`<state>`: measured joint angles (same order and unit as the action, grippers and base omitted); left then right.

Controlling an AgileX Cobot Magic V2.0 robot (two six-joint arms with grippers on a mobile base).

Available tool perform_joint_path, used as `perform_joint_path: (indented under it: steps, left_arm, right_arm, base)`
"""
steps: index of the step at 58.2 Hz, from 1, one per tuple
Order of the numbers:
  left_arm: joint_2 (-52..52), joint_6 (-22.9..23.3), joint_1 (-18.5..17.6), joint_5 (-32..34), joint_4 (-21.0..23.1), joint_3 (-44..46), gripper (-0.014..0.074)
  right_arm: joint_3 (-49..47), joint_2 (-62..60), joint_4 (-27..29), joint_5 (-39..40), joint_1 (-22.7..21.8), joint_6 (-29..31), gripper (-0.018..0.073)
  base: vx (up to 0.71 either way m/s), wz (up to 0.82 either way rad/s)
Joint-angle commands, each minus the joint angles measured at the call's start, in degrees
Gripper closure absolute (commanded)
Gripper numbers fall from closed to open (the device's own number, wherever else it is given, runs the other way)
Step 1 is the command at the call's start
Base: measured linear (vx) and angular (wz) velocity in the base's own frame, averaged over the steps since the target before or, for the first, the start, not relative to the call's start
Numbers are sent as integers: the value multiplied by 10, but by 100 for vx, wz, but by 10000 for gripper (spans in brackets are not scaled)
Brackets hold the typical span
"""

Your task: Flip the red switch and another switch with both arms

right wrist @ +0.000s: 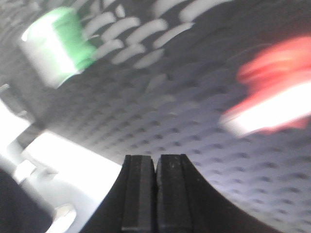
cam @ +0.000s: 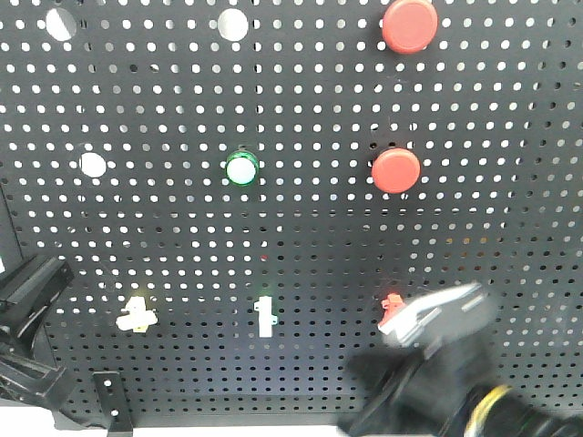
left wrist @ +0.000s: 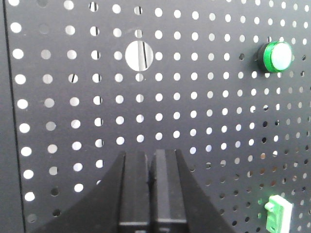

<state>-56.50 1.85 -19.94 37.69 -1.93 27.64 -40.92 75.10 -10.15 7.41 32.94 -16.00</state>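
With left gripper [left wrist: 150,158] and right gripper [right wrist: 155,162] pinched shut, the red switch [cam: 392,305] beside the right jaws should be tapped softly.

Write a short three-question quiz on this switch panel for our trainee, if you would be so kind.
1. True or false: the right gripper has its jaws spread wide open.
2. How many large round red push buttons are on the pegboard? A) one B) two C) four
3. Fill in: in the front view, the gripper nearest the red switch is the robot's ____ one.

Key: 1 false, since the jaws are pressed together; 2 B; 3 right.
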Motion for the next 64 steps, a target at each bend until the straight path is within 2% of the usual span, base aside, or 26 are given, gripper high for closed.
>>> perform_joint_path:
  steps: [1, 13, 19, 36, 64]
  left_arm:
    - [11, 1, -2, 46, 6, 17, 594]
    - [11, 1, -2, 46, 6, 17, 594]
    - [11, 1, -2, 46, 6, 17, 594]
    - [10, 1, -2, 46, 6, 17, 594]
    - [10, 1, -2, 46, 6, 17, 594]
  right_arm:
    - [-16, -25, -3, 62, 4, 2, 566]
    - [-16, -72, -3, 129, 0, 17, 566]
    - [-16, -94, 5, 135, 0, 41, 566]
    - [-16, -122, 131, 190, 0, 183, 566]
    - [-16, -122, 131, 191, 0, 186, 566]
  base:
    - [0, 0]
    - [0, 0]
    - [0, 0]
    - [0, 0]
    - [0, 0]
